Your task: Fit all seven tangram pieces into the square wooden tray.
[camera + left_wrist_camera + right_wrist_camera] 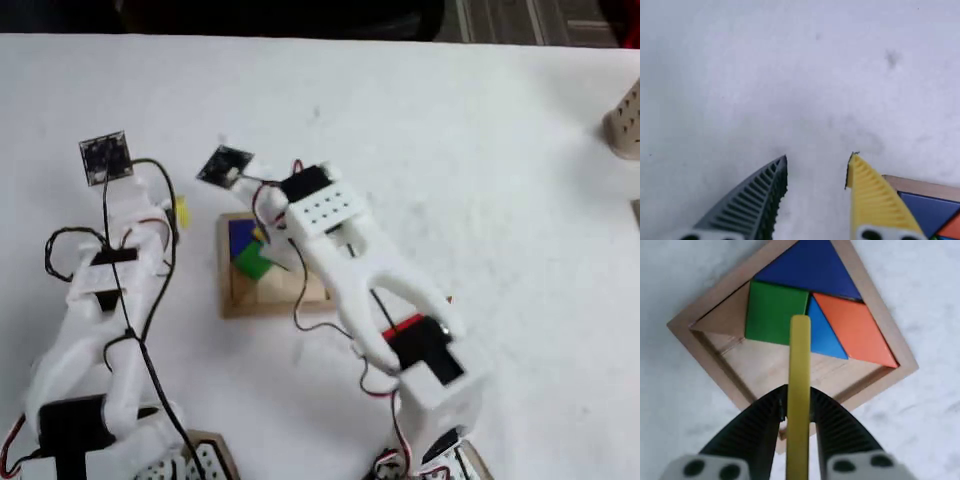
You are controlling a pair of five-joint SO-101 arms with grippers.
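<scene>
Tray [268, 308] of pale wood, square, flat on the white table [470, 130], roughly mid-table in the high view, under the right arm and just beside the left arm's tip. Holds five pieces, all lying flat and packed edge to edge toward one side: large dark blue triangle [805, 267] filling one corner, green square [775, 312] touching its long edge, small lighter blue triangle [824, 335] wedged between green square and orange parallelogram [855, 327], plain wood-coloured triangle [724, 319] in the neighbouring corner, against the green square. Shows bare floor across the remaining part.

Right tool [799, 392]: clenched on a yellow piece [800, 340], seen edge-on as a thin slab pinched between two black fingers [760, 425]. Hangs over the tray, with the piece's far end above the seam between green square and small blue triangle. Contact with the pieces beneath: cannot tell.

Left tool [817, 157]: released, grasping nothing, with grey finger [760, 200] and yellow finger [875, 200] spread apart and bare table between them. Hovers just outside one tray corner, yellow finger nearest the rim, with the dark blue and orange pieces in sight beyond it.
</scene>
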